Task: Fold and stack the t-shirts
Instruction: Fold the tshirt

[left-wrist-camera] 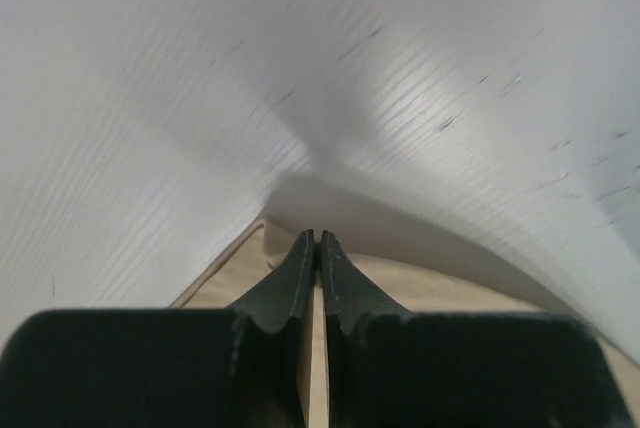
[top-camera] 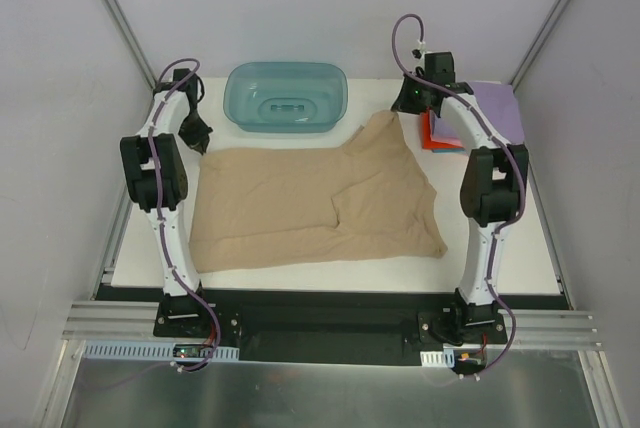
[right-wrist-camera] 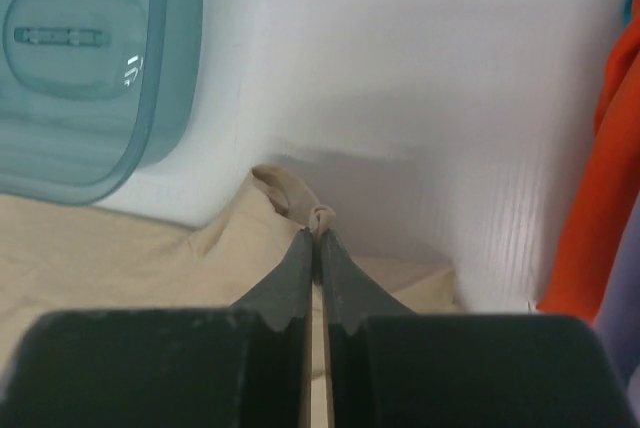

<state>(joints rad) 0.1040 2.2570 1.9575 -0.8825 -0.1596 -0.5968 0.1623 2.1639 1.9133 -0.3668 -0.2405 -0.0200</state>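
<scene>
The tan-beige t-shirt (top-camera: 300,203) lies spread over the middle of the white table. Its far right corner is pulled up toward the back. My left gripper (top-camera: 197,138) is at the shirt's far left corner and is shut with tan cloth (left-wrist-camera: 450,293) between and under its fingers (left-wrist-camera: 316,240). My right gripper (top-camera: 408,100) is shut on the raised far right corner, and a small pinch of tan cloth (right-wrist-camera: 322,216) pokes out above the closed tips (right-wrist-camera: 316,233). A lilac-purple shirt (top-camera: 497,108) and a red-orange shirt (top-camera: 437,135) lie at the back right.
The translucent teal tub (top-camera: 285,96) stands at the back centre, just behind the tan shirt, and shows at the upper left of the right wrist view (right-wrist-camera: 90,68). The red-orange cloth (right-wrist-camera: 600,218) lies close on the right of my right gripper. White walls enclose the table.
</scene>
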